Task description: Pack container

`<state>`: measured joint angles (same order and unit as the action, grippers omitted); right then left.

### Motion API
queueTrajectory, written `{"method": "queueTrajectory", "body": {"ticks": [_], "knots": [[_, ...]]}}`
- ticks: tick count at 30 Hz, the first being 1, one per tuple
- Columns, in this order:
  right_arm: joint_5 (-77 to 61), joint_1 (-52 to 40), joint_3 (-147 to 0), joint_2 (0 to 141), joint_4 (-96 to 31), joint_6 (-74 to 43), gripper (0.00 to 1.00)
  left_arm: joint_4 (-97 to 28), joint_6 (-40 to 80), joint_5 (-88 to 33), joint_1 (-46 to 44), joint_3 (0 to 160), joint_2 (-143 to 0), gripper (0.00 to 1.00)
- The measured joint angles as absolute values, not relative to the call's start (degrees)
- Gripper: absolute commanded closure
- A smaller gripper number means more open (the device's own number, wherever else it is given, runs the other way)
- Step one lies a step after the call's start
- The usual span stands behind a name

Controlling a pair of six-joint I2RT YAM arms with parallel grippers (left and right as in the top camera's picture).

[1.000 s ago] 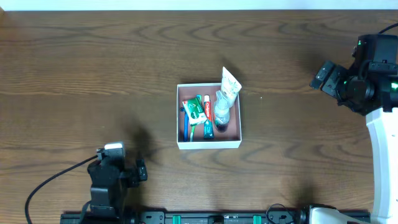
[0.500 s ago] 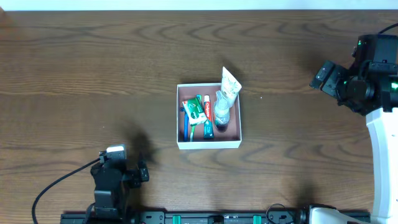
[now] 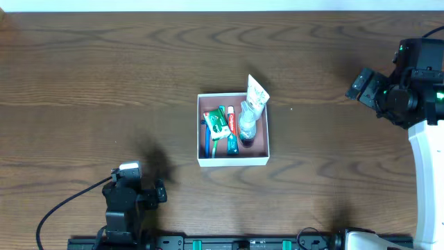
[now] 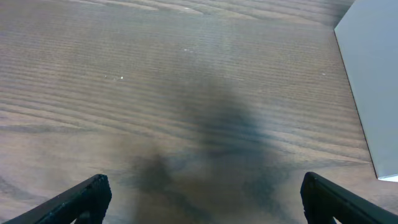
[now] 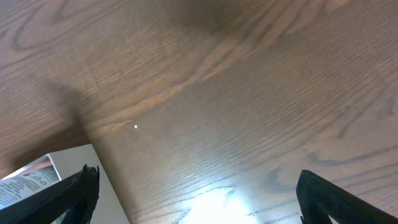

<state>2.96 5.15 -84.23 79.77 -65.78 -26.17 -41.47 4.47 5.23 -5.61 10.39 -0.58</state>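
The container (image 3: 233, 161) is a shallow square white-walled box with a reddish-brown floor at the table's middle. It holds a green and red toothpaste tube (image 3: 217, 123), a blue toothbrush (image 3: 207, 142), a small clear bottle (image 3: 248, 123) and a white tube (image 3: 257, 94) leaning over its far right corner. My left gripper (image 3: 158, 192) is open and empty at the front left; its wrist view shows its open jaws (image 4: 202, 202) and the container's white wall (image 4: 373, 81). My right gripper (image 3: 359, 85) is open and empty at the far right; its wrist view shows its open jaws (image 5: 199, 190) and the container's corner (image 5: 59, 163).
The table (image 3: 104, 83) is dark brown wood. A black cable (image 3: 59, 207) runs from the left arm to the front edge. The right arm's white base (image 3: 427, 180) stands at the right edge.
My left arm has drawn back a little toward the front edge. The right arm and the container's contents have not moved.
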Motion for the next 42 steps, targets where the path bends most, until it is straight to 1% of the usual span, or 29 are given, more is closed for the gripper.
{"method": "queueTrajectory", "body": {"ticks": [24,26,29,32,35,39,42], "knots": [[3.6,5.1,-84.2,79.8,-67.2,-26.0,0.01,-41.5,4.5,5.1,-5.6,10.4,-0.6,0.02],[4.6,5.1,-84.2,79.6,-65.6,-24.7,0.01,-41.5,4.5,5.1,-5.6,10.4,-0.6,0.02],[5.2,5.1,-82.3,77.5,-58.5,-20.9,0.01,-41.5,4.5,5.1,-5.6,10.4,-0.6,0.02],[5.0,4.8,-75.7,71.5,-48.4,-16.3,0.01,-41.4,4.5,5.1,-5.6,10.3,-0.6,0.02],[4.2,4.4,-65.5,63.4,-39.1,-12.7,0.01,-41.3,4.5,5.0,-5.5,10.3,-0.6,0.02],[2.6,4.2,-49.5,52.5,-31.8,-10.5,0.01,-41.3,4.5,4.9,-5.4,10.2,-0.6,0.02],[1.3,4.2,-38.0,44.4,-29.4,-9.8,0.01,-41.2,4.5,4.9,-5.4,10.2,-0.6,0.02]]}}
